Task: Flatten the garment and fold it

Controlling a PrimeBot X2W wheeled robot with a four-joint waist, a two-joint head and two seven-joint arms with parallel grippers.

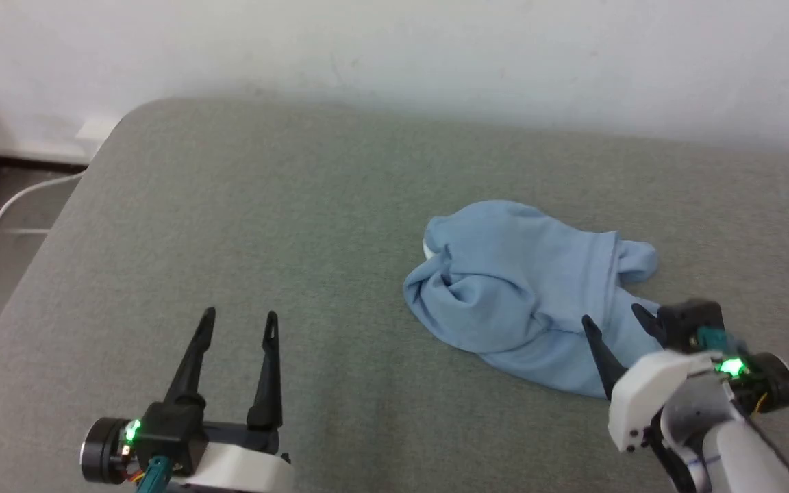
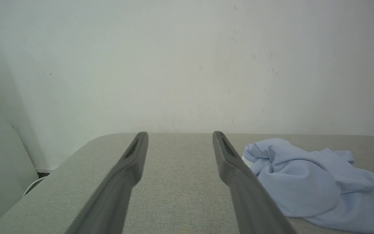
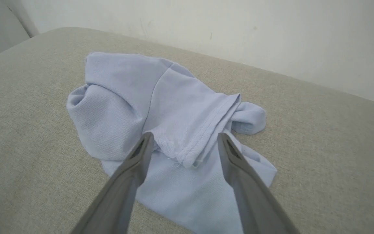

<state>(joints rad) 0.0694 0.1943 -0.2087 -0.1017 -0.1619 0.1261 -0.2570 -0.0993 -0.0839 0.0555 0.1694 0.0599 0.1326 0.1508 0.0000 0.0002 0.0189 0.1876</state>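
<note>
Two pincers, both empty with fingers apart: the left pincer (image 1: 240, 313) hovers over the bare grey surface (image 1: 264, 205), while the right pincer (image 1: 610, 315) straddles a hemmed fold at the near edge of the garment (image 1: 518, 274), which lies crumpled right of centre. Flattening looks barely begun; the next move calls for closing on that hem and drawing it outward.

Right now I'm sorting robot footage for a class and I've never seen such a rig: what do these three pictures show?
A two-armed robot. One picture looks down from its head; the other two look along each wrist's dark fingers. A crumpled light blue shirt lies on a grey padded surface by a white wall. The left claw is open over bare padding, apart from the shirt. The right claw is open over the shirt's near edge. Neither holds anything.
</note>
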